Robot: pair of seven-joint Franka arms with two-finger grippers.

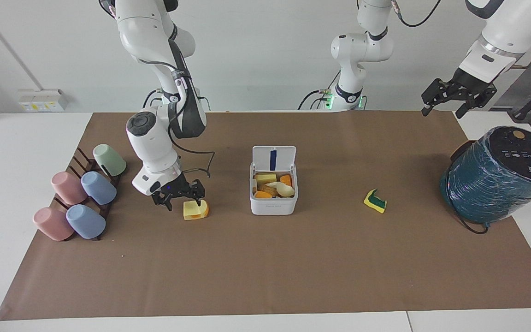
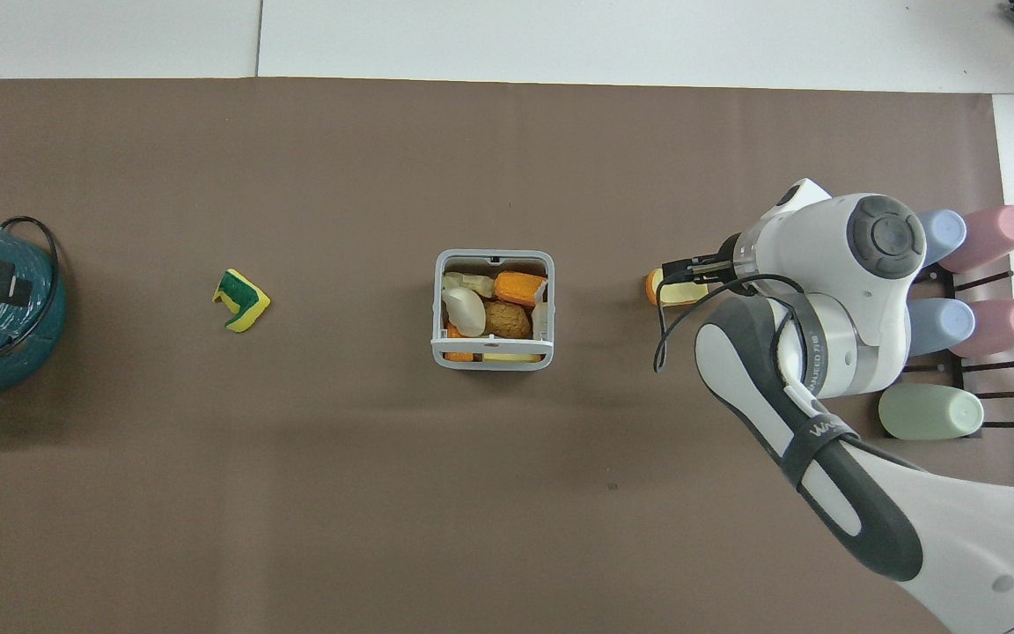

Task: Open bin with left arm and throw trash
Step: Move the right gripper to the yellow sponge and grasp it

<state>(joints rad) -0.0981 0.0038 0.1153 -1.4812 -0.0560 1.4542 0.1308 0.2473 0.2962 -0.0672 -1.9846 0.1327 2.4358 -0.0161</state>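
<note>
The white bin stands mid-table with its lid up; it also shows in the overhead view. Several scraps lie in it, among them a pale cream crescent. A yellow chunk with an orange edge lies on the mat toward the right arm's end, partly covered in the overhead view. My right gripper is open and low over the chunk's far edge. A yellow-and-green sponge bit lies toward the left arm's end. My left gripper is open, empty and raised, waiting.
A rack of pastel cups lies at the right arm's end, close beside the right arm. A large teal wrapped cylinder stands at the left arm's end. Brown paper covers the table.
</note>
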